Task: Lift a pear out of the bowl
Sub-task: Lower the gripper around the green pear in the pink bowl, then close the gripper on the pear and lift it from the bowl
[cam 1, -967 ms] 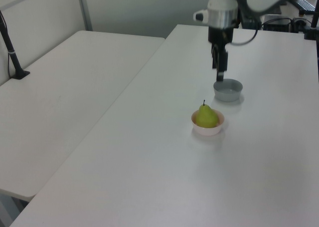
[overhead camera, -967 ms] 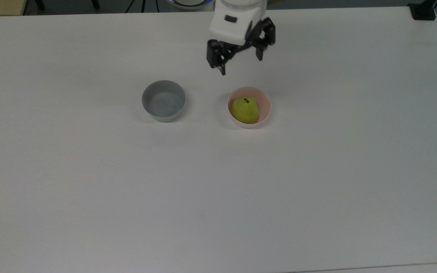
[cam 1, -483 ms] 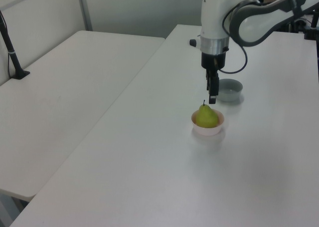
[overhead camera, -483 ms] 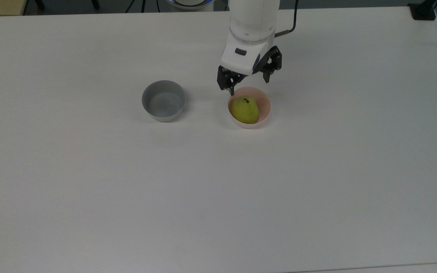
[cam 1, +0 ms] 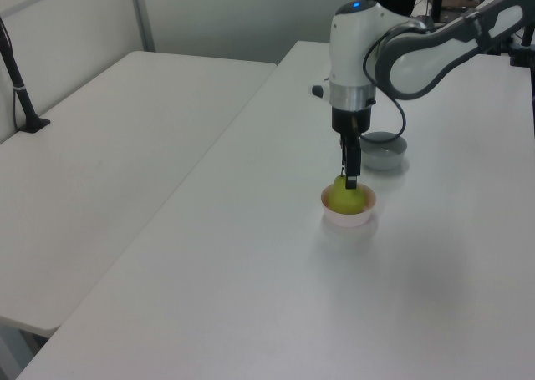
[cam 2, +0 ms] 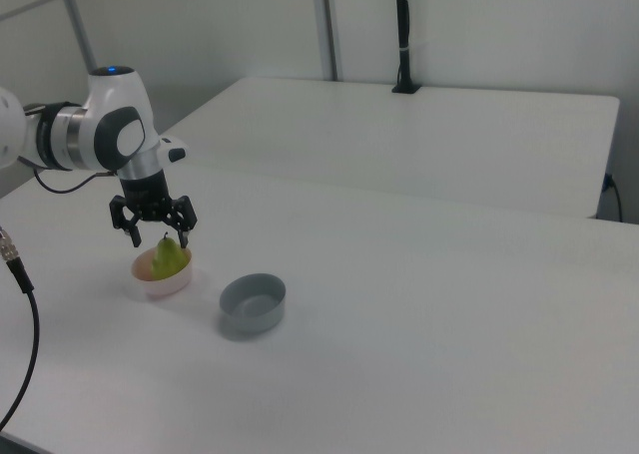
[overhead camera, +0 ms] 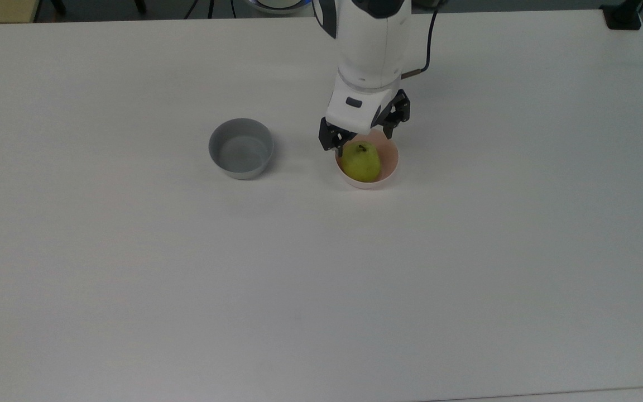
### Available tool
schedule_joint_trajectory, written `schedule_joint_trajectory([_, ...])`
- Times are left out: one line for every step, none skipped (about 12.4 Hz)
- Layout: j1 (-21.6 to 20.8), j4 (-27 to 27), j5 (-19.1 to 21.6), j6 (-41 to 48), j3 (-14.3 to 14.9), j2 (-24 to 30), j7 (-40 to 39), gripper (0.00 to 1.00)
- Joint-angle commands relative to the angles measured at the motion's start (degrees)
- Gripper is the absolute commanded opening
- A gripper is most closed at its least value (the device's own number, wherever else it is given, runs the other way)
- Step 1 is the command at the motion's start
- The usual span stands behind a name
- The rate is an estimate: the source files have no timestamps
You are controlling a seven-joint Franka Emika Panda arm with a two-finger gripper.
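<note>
In the top view, the arm (overhead camera: pixel 372 50) is cut off by the upper edge of the frame, and its white wrist housing covers the far rim of the pink bowl (overhead camera: pixel 389 162). In the left view, the jaws hang in front of the top of the pear (cam 1: pixel 344 198), its stem showing just left of them. In the right view, the arm (cam 2: pixel 60 135) runs out past the left edge, and the pear (cam 2: pixel 168 258) hides the bowl's inside.

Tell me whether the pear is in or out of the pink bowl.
In. The pear sits inside the pink bowl, stem up, with the open gripper straddling its top.
</note>
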State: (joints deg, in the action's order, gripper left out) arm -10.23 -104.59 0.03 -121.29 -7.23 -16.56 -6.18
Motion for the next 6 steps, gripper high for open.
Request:
schedule_joint_trajectory([-1.46,-0.62,-2.22,-2.37,0.38,-1.8,1.17,1.0])
schedule_joint_trajectory([-1.54,-0.62,-3.18,-3.07,0.38,-2.59,1.17,0.99])
schedule_joint_trajectory([-1.54,-0.7,-3.28,-4.03,0.38,-2.86,1.17,0.92])
schedule_joint_trajectory([-1.54,-0.7,-3.19,-4.39,0.38,-3.21,1.17,0.71])
schedule_joint_trajectory([-1.46,-0.7,-3.19,-4.48,0.38,-3.3,1.26,0.34])
schedule_joint_trajectory([-1.37,-0.7,-3.19,-4.48,0.38,-3.3,1.26,0.08])
